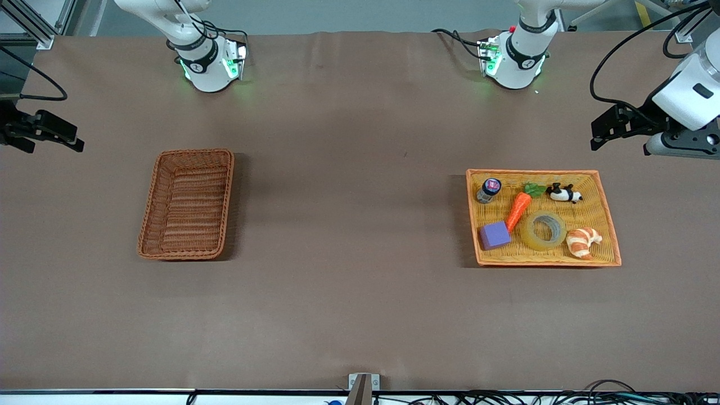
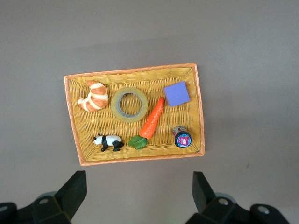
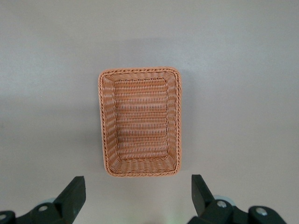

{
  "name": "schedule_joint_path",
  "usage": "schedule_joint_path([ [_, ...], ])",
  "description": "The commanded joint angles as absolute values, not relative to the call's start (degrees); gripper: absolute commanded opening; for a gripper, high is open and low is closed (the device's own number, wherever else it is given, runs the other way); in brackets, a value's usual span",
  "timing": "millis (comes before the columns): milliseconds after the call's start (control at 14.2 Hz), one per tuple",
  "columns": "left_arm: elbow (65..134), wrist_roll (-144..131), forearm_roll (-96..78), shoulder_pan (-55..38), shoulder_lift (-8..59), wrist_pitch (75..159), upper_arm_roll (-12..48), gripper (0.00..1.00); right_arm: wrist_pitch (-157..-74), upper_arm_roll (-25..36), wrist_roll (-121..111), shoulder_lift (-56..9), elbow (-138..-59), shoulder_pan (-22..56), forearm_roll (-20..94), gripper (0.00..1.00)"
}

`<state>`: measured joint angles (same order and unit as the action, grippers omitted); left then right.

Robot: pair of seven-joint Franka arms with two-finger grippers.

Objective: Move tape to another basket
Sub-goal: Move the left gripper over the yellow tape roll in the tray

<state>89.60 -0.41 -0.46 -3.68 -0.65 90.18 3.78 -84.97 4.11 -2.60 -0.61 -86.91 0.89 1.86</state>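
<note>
Tape [image 1: 543, 230] in orange tray [image 1: 610, 236], both pincers open

My target, the ring of translucent yellowish packing tape [image 1: 543, 230] [image 2: 129, 104] with a grey inner core, lies flat (hole facing up) in the shallow orange-yellow woven tray [image 1: 610, 225] [image 2: 74, 116] toward my left arm's end of the table. The reddish-brown, deep-sided rectangular wicker basket [image 1: 187, 203] [image 3: 140, 122] stands well apart, toward my right arm's end, nothing inside it.
</note>
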Motion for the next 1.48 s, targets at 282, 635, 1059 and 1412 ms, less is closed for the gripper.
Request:
schedule_joint_path([
  [282,90.5,-0.6,-0.6,-2.9,-0.8,90.6,3.3,1.0,-85.5,3.9,-2.7,-0.1,-87.8,0.5,1.8,1.0],
  [635,91.1,0.5,-1.3,2.5,8.0,96.7,3.4,0.94,-85.6,3.9,-2.7,-0.1,-87.8,0.5,1.8,1.0],
  [1059,103.9,0.6,-0.5,3.3,13.5,115.9,3.4,0.96,-85.5,3.9,-2.7,-0.1,-87.8,0.4,1.8,1.0],
  [1412,119.4,1.5,1.5,4.2,15.9,136.9,3.3,0.99,-85.5,3.9,-2.7,-0.1,-87.7,0.4,1.8,1.0],
])
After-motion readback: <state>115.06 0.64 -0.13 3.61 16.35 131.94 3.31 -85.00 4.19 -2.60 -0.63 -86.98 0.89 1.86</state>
